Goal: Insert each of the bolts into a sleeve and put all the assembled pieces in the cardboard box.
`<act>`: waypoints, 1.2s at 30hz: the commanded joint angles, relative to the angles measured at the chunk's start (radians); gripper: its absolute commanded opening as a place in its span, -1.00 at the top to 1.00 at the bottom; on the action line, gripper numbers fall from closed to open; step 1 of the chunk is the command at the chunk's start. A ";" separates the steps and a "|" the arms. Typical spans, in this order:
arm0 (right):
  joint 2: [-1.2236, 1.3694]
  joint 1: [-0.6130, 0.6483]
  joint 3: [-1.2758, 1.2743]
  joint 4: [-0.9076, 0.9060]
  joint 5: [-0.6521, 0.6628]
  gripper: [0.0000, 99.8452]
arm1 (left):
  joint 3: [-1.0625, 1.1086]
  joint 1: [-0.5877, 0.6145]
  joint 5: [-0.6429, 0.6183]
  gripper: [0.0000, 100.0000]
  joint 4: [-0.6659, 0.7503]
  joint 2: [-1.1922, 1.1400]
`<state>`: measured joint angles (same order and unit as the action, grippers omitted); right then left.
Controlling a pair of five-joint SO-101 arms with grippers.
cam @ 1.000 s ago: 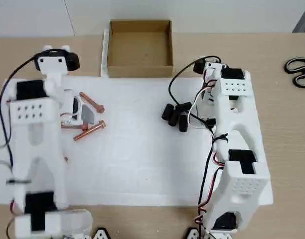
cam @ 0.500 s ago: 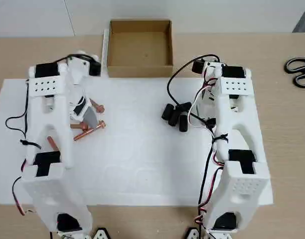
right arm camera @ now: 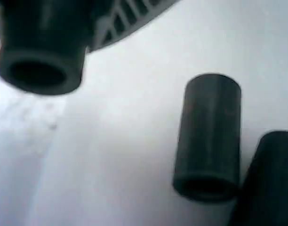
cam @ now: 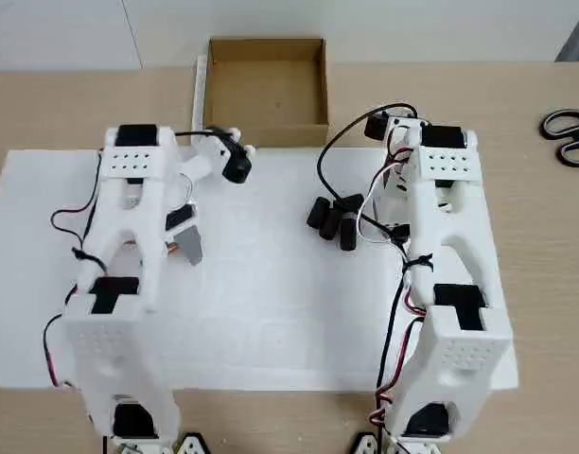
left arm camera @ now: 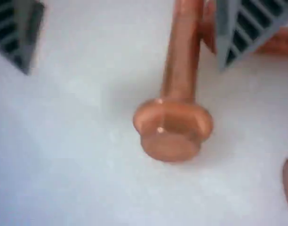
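Target bolt (left arm camera: 174, 117) lies flat on the white foam sheet (cam: 261, 303), copper, flanged head towards the wrist camera, shank running straight away from it. Left tool (left arm camera: 125, 56) is wide open and straddles it, holding nothing. The bolt's long axis runs along the gap, so closing should pinch across the shank. It's off-centre though: the shank is just beside one finger (left arm camera: 247, 33) and well apart from the other (left arm camera: 17, 33), so I'd expect it to get shoved sideways before the clamp is firm. A second bolt (left arm camera: 276, 44) lies behind that near finger, close enough that it might get caught too. In the high view the left arm covers the bolt pile, so it's clearly the nearer arm for bolts. The sleeves (cam: 332, 219) sit in a black cluster on the foam, just beside the right arm. One sleeve (right arm camera: 38, 52) is right up at the right tool (right arm camera: 87, 33); can't tell whether that tool is clamped on it or open. Two more sleeves lie nearby on their sides. Cardboard box (cam: 266, 132) sits at the far edge of the foam between the arms, nothing assembled in it yet. Scissors (cam: 569, 132) are off on the tabletop (cam: 535, 236), irrelevant.
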<state>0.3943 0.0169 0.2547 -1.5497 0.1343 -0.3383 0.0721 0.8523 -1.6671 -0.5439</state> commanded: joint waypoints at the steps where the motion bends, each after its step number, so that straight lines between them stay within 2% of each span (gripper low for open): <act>1: -0.021 -0.001 0.048 -0.004 0.008 0.99 | -0.038 -0.002 0.009 0.66 0.046 -0.011; 16: -0.021 -0.001 0.048 -0.005 0.008 0.99 | -0.038 -0.002 0.006 0.68 0.084 -0.117; 22: -0.021 -0.001 0.048 -0.007 0.008 0.99 | -0.038 -0.009 0.006 0.99 0.081 -0.117; 25: -0.021 -0.001 0.048 -0.007 0.008 0.99 | -0.038 -0.009 0.006 0.99 0.075 -0.117; 32: -0.048 -0.001 0.048 -0.012 0.008 0.99 | -0.085 -0.061 0.002 0.99 -0.046 -0.097; 36: -0.176 -0.001 0.048 -0.064 0.008 0.99 | -0.154 -0.081 -0.060 0.99 -0.086 -0.046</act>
<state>0.3560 0.0169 0.2547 -1.5911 0.1343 -0.4304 0.0031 0.8247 -1.7177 -0.6651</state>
